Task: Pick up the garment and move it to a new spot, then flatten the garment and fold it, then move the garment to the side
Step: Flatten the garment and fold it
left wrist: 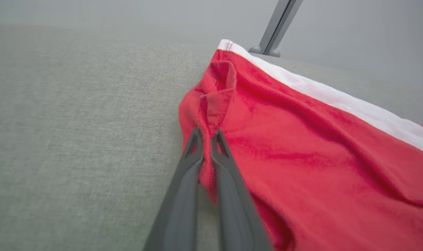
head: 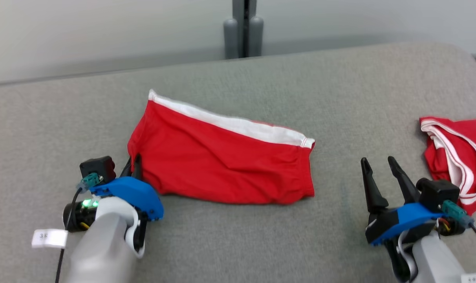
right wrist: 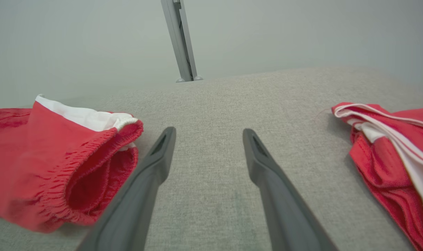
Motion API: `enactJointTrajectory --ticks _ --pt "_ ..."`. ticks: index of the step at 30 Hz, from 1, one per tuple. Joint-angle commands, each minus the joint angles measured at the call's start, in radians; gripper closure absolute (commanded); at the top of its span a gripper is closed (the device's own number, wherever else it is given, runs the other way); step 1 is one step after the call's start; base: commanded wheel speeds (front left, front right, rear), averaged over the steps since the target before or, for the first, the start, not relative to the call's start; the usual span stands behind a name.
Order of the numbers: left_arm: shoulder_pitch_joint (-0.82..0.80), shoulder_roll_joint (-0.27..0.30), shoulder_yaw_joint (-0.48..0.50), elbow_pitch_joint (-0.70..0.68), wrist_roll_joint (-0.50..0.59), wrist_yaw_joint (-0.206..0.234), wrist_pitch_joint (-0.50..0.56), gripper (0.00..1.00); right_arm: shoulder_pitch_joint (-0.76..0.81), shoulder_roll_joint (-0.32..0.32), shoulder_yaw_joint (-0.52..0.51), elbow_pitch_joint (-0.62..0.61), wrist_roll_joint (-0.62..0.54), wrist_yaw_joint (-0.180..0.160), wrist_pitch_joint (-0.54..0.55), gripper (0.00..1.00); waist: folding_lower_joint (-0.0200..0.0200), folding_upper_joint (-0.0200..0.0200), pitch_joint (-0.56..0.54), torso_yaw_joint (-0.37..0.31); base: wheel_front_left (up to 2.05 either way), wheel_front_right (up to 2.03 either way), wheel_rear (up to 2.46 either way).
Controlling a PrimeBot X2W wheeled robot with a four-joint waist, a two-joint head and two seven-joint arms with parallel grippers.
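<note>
Garment point(head: 222, 165), red and white-banded, lies midway along the grey cushion point(head: 261, 78); at its left edge the left gripper point(left wrist: 207, 134) is pinched tight on a ridge of cloth, so the cloth seems in hand and its release comes next. Further right the right gripper point(head: 378, 160) stands empty, fingers apart, over bare cushion. How many layers the pinch caught is unclear; a second red garment point(head: 458, 157) is cut off at far right.
</note>
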Motion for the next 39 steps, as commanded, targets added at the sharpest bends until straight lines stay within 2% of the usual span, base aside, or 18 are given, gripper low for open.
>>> enactJointTrajectory --ticks 1,6,10,11,12,13,18,21,24,29,35,39 --pt "0.039 0.002 0.015 -0.033 0.0 0.014 -0.005 1.0 0.026 0.007 -0.005 0.006 -0.009 0.0 -0.002 0.0 0.0 0.0 -0.02 0.01 0.0 0.0 0.0" --pt "0.2 -0.017 0.074 -0.167 0.012 0.072 -0.005 1.0 0.079 0.022 -0.019 0.024 -0.023 0.0 -0.002 0.0 0.0 0.0 -0.082 0.047 0.0 0.0 0.0" --pt "0.303 -0.028 0.089 -0.242 0.037 0.095 -0.005 1.0 0.114 0.035 -0.024 0.034 -0.034 0.0 -0.002 0.0 0.0 0.0 -0.114 0.067 0.0 0.0 0.0" --pt "0.322 -0.029 0.088 -0.261 0.05 0.103 -0.005 0.95 0.121 0.037 -0.023 0.035 -0.037 0.0 -0.002 0.0 0.0 0.0 -0.12 0.071 0.0 0.0 0.0" --pt "0.338 -0.031 0.094 -0.281 0.059 0.112 -0.005 0.53 0.125 0.037 -0.023 0.037 -0.038 0.0 -0.002 0.0 0.0 0.0 -0.125 0.073 0.0 0.0 0.0" --pt "0.357 -0.032 0.096 -0.305 0.076 0.123 -0.005 0.0 0.13 0.039 -0.024 0.039 -0.042 0.0 -0.002 0.0 0.0 0.0 -0.131 0.076 0.0 0.0 0.0" --pt "0.44 -0.027 0.089 -0.441 0.209 0.182 -0.005 0.0 0.137 0.052 -0.016 0.041 -0.051 0.0 -0.002 0.0 0.0 0.0 -0.15 0.09 0.0 0.0 0.0" --pt "0.494 -0.03 0.085 -0.534 0.276 0.202 -0.005 0.0 0.122 0.059 0.003 0.037 -0.045 0.0 -0.002 0.0 0.0 0.0 -0.157 0.11 0.0 0.0 0.0" --pt "0.526 -0.034 0.08 -0.583 0.307 0.202 -0.005 0.0 0.105 0.064 0.014 0.035 -0.042 0.0 -0.002 0.0 0.0 0.0 -0.16 0.129 0.0 0.0 0.0" --pt "0.571 -0.039 0.045 -0.637 0.364 0.177 -0.005 0.0 0.061 0.071 0.023 0.062 -0.057 0.0 -0.002 0.0 0.0 0.0 -0.162 0.196 0.0 0.0 0.0" --pt "0.582 -0.042 0.012 -0.634 0.373 0.151 -0.006 0.0 0.009 0.073 -0.006 0.159 -0.088 0.0 -0.002 0.0 0.0 0.0 -0.149 0.284 0.0 0.0 0.0" --pt "0.584 -0.043 -0.015 -0.615 0.353 0.14 -0.006 0.0 -0.015 0.072 -0.069 0.256 -0.127 0.0 -0.002 0.0 0.0 0.0 -0.128 0.319 0.0 0.0 0.0"
